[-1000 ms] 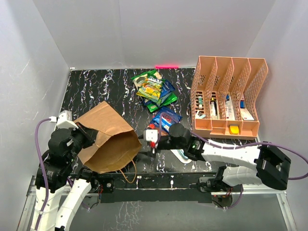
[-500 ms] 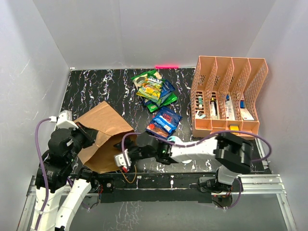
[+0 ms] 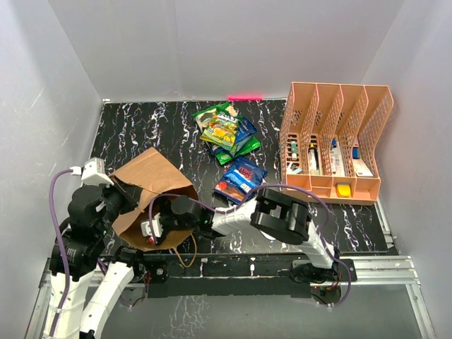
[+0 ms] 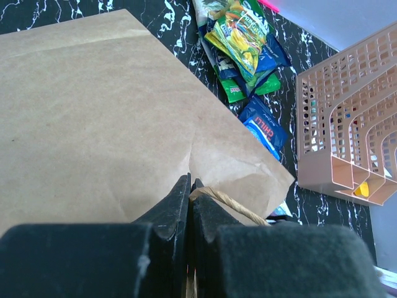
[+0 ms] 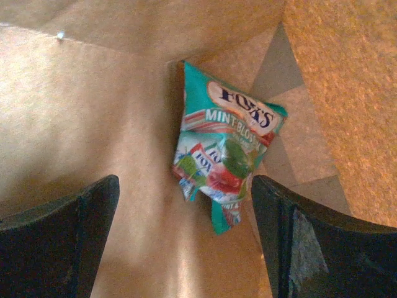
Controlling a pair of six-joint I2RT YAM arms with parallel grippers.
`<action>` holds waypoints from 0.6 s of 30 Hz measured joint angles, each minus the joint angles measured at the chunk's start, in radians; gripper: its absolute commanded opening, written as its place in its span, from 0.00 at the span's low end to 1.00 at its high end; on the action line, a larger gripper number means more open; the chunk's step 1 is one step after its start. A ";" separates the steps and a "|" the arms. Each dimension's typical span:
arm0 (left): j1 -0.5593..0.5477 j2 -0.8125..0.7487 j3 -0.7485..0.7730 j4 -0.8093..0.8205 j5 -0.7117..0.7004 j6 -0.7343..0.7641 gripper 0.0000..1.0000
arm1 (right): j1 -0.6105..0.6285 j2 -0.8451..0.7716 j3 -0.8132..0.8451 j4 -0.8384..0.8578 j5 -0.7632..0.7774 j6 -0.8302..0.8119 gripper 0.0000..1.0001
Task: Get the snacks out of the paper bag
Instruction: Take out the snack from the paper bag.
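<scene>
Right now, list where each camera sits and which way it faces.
Top external: above and behind, looking down on the table and paper bag; left arm and right arm show.
Left wrist: above the bag, facing the peach organizer; shut left claw pinches the bag handle.
Right wrist: inside the bag, facing a mint packet; open right claw flanks it.
Shared: top and left wrist both show bag and organizer.

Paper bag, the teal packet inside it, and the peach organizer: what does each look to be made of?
Paper bag: brown kraft paper, matte, with sharp creases; its handle looks like twisted paper cord. Teal packet: thin printed film, plastic or foil, crinkled and slightly glossy. Organizer: peach plastic by the look, with rigid moulded mesh walls.
</scene>
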 measured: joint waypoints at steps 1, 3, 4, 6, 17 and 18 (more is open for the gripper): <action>0.000 0.001 0.000 0.005 0.001 0.002 0.00 | -0.003 0.024 0.026 0.010 0.005 0.002 0.93; 0.000 0.003 0.001 0.010 0.004 0.006 0.00 | -0.010 0.064 0.069 0.018 0.015 0.010 0.93; 0.000 0.006 0.002 0.011 0.006 0.008 0.00 | -0.014 0.085 0.096 0.022 0.024 0.015 0.93; 0.000 0.010 0.004 0.013 0.011 0.010 0.00 | -0.020 0.124 0.148 0.023 0.040 0.025 0.93; 0.000 0.014 0.024 0.035 0.064 0.012 0.00 | -0.040 0.271 0.304 0.048 0.075 0.043 0.95; 0.000 0.014 0.030 0.037 0.069 0.012 0.00 | -0.041 0.287 0.318 0.047 0.079 0.043 0.95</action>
